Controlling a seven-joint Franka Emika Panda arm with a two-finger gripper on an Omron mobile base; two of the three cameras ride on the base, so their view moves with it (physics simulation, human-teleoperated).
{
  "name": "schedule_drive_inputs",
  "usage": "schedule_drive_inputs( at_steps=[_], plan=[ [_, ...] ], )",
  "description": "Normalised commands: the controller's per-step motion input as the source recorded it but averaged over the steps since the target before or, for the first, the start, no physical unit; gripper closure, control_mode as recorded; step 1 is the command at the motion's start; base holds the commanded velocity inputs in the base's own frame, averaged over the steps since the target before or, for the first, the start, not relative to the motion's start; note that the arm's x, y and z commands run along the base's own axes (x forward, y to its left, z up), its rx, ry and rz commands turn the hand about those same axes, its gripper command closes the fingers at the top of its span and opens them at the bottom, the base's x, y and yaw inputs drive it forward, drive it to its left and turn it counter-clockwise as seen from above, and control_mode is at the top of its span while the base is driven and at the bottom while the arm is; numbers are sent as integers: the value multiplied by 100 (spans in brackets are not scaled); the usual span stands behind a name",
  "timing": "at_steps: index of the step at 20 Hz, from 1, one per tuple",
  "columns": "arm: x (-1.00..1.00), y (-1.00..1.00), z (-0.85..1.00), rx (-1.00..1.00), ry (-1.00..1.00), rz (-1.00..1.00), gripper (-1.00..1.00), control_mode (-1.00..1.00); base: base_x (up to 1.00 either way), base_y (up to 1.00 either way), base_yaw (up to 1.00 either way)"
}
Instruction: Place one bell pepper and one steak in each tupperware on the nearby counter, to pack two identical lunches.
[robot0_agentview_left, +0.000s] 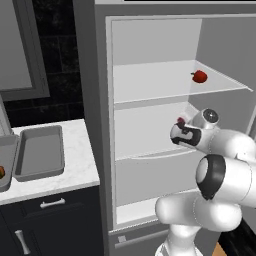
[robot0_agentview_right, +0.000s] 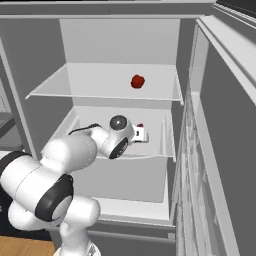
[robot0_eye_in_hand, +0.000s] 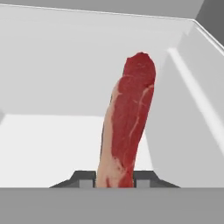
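The two-finger gripper (robot0_eye_in_hand: 114, 178) reaches into the middle compartment of the open grey fridge (robot0_agentview_left: 150, 130); its jaws are drawn in narrow and clamp the near end of a long slab of raw red steak with a pale fat edge (robot0_eye_in_hand: 127, 127); in the hand view the steak runs from the fingers toward 12 o'clock, leaning slightly to 1 o'clock, above the white shelf floor (robot0_eye_in_hand: 48, 144); in the left base view a small red bit of it shows at the hand's 11 o'clock. On the glass shelf (robot0_agentview_left: 150, 82) above, at 12 o'clock from the hand, sits a small red bell pepper (robot0_agentview_left: 199, 76), well apart from the gripper; out at 9 o'clock, a grey rectangular tupperware tray (robot0_agentview_left: 40, 152) lies on the white marbled counter (robot0_agentview_left: 75, 170) over black cabinets.
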Motion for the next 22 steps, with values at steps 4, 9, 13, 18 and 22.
schedule_drive_inputs(
  at_steps=[4, 9, 13, 18, 22],
  plan=[
    [0, 7, 1, 0, 3, 5, 100, -100, 0, 0, 0],
    [-59, 4, 39, 0, 1, 2, 100, -100, 0, 0, 0],
    [-100, 24, 87, 0, 0, 2, 100, -100, 0, 0, 0],
    [-100, 37, 69, 0, 0, 2, 100, -100, 0, 0, 0],
    [-100, 22, 29, 0, 0, 0, 100, -100, 0, 0, 0]
  ],
)
